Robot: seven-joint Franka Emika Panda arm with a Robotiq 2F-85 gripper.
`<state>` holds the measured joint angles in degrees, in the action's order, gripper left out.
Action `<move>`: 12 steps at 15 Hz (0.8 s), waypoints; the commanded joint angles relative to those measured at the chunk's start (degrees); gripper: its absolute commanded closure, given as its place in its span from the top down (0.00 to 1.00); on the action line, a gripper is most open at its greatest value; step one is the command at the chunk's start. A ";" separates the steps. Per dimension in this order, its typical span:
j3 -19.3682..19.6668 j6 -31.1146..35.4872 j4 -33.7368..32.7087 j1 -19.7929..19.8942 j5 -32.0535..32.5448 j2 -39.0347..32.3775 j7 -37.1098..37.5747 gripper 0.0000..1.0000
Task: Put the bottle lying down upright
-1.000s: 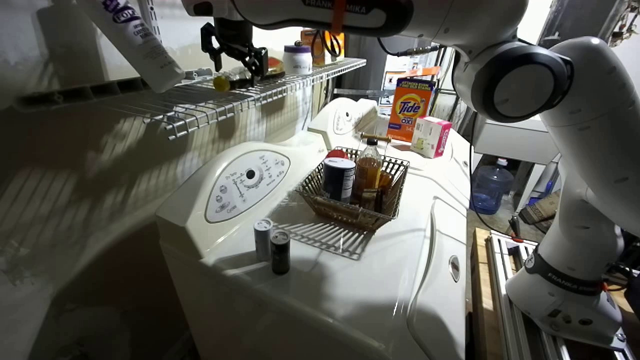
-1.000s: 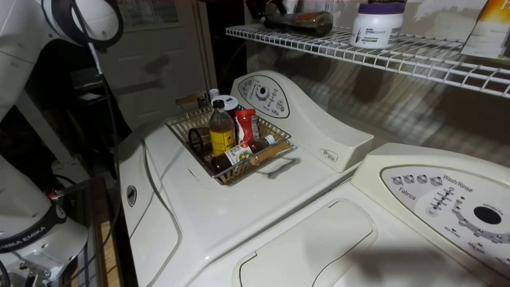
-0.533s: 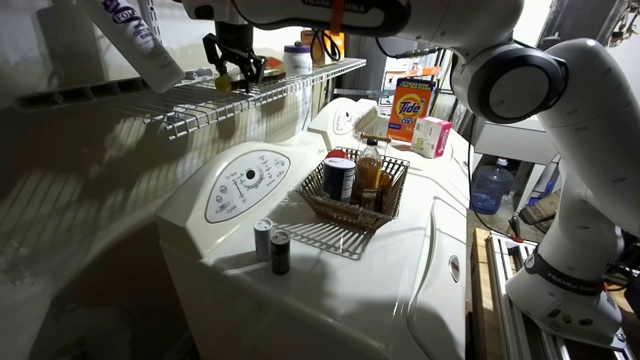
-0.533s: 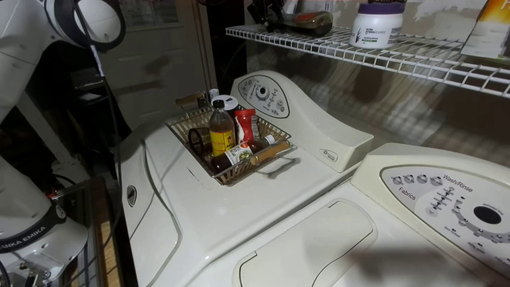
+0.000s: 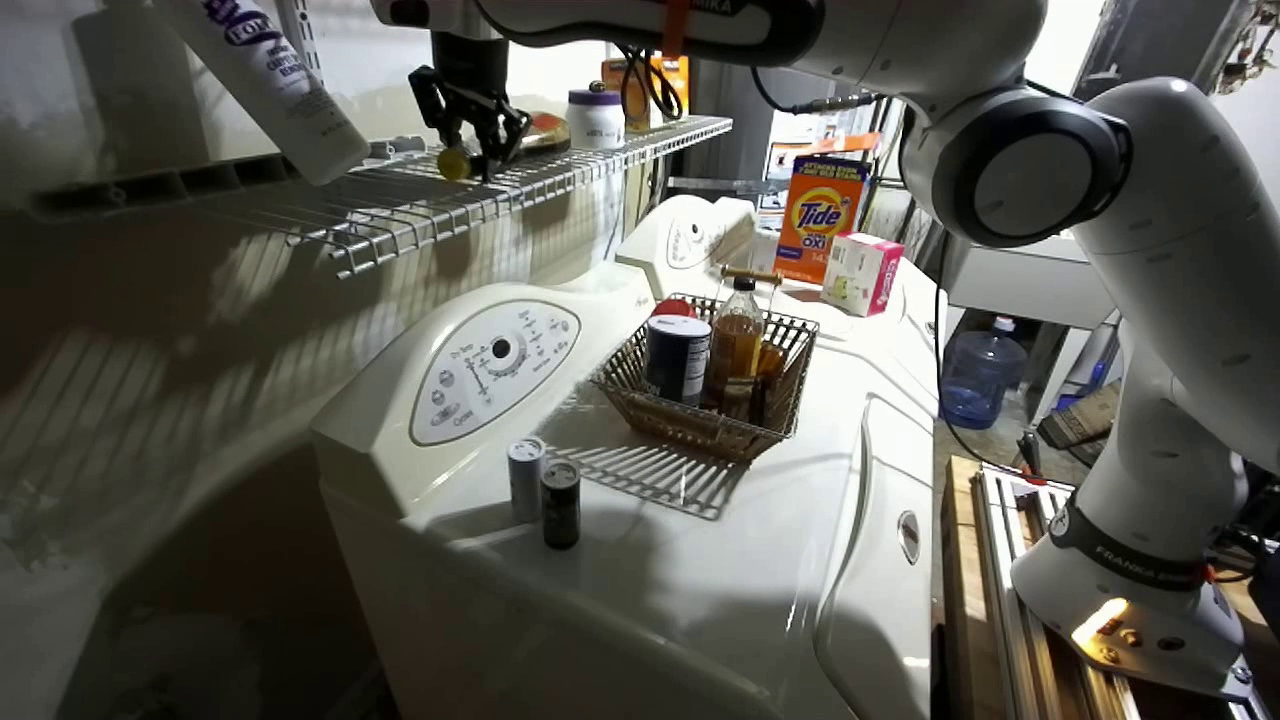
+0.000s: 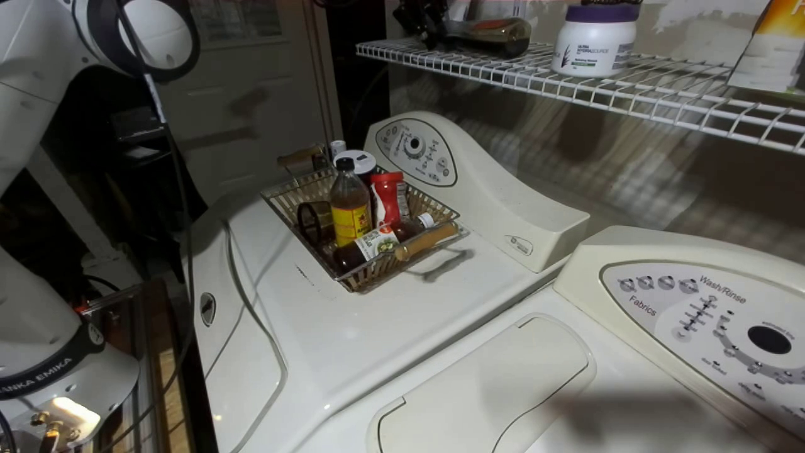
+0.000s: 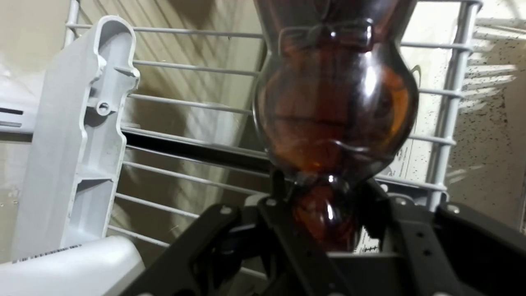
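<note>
The bottle (image 7: 337,102) lies on its side on the wire shelf (image 6: 654,104), not yet upright. The gripper (image 7: 326,197) is clamped on its neck, with the fingers (image 7: 294,242) on either side of the amber glass. In an exterior view the yellow cap (image 5: 453,163) shows at the gripper's near side and the body beyond it. Near the bottle's base stands a white jar (image 6: 594,50) with a purple lid. A grey plastic part (image 7: 57,144) lies on the shelf, apart from the bottle. A white bottle (image 5: 285,95) with purple lettering appears tilted. Below the shelf, a basket (image 5: 690,428) holding bottles and other containers sits on a white machine (image 5: 740,570). A pale shaker (image 5: 526,482) and a dark shaker (image 5: 561,508) stand close together near it; beyond are a Tide box (image 5: 815,220) and a pink-and-white box (image 5: 860,275).
</note>
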<state>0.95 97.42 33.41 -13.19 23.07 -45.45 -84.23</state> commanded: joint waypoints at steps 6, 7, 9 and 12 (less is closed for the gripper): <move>-1.70 -1.42 -6.10 3.25 -8.47 1.17 9.57 0.19; -1.54 -3.26 -10.87 3.40 -10.12 -0.98 10.96 0.19; -1.93 -3.76 -12.48 4.42 -12.77 -1.01 15.23 0.19; -2.25 -0.33 -7.76 5.73 -15.73 2.34 21.81 0.19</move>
<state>-0.13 95.90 25.26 -8.72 10.55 -44.59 -67.98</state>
